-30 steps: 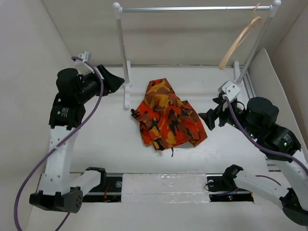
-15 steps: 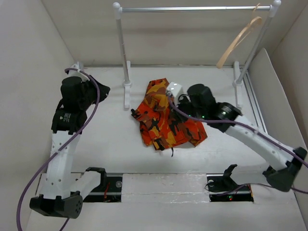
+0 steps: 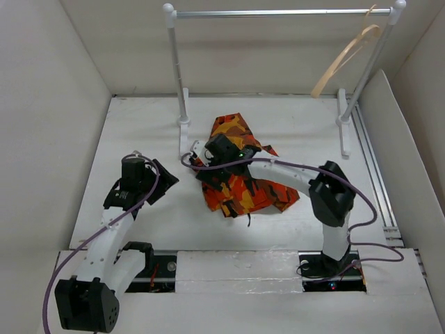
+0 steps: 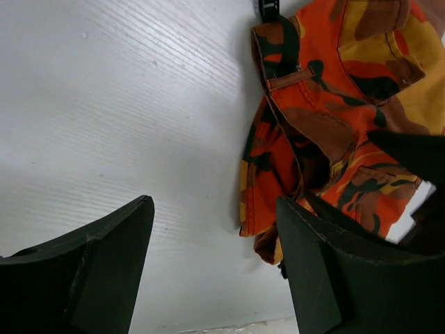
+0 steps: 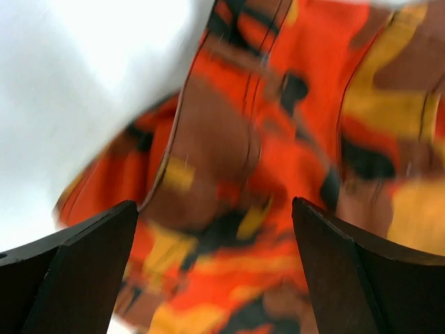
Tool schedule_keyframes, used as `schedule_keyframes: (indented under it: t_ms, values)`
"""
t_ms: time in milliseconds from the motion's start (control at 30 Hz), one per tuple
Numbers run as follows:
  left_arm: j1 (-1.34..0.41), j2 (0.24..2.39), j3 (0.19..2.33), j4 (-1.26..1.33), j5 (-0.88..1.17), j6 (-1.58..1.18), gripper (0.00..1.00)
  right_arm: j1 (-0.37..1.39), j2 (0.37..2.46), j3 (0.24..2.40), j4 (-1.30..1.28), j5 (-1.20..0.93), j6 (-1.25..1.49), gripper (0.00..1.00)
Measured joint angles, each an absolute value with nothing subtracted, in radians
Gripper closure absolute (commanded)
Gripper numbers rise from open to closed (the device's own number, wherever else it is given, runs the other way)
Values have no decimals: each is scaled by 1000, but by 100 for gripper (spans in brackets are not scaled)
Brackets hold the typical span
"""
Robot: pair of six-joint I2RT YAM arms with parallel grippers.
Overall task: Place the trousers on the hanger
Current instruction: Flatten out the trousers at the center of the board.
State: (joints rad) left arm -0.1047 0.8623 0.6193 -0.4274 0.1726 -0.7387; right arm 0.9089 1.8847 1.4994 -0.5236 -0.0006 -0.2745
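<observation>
White table (image 3: 139, 139): trousers (image 3: 243, 188) bunched, long axis far-to-near; right gripper (image 5: 214, 209) spread wide over them, left gripper (image 4: 214, 202) spread wide alongside.

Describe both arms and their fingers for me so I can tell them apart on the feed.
They look alike. The left arm and the right arm both have white links, chunky black joint housings and black bases. A purple cable runs along each. The fingers are matte black, broad, flat-faced wedges in both wrist views. I can make out no markings on the fingers.
</observation>
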Motion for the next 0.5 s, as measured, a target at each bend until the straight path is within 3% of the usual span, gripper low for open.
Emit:
schedule_keyframes:
  t_ms: [100,167,200,300,367,500]
  values:
    - [-105,832,555,-377,212,-764,33,912,1988,1579,-500,44,-287,5]
    - [-105,824,508,-354,239,-777,32,912,2033,1613,-489,70,-292,19]
    - [-105,822,482,-340,259,-784,32,912,2050,1622,-485,84,-294,52]
    - [-105,825,424,-314,305,-799,32,915,2067,1625,-481,132,-287,95]
    - [-125,843,410,-292,318,-810,32,916,2048,1609,-469,157,-281,100]
    - [-248,967,426,-201,316,-828,31,899,1879,1528,-475,182,-278,97]
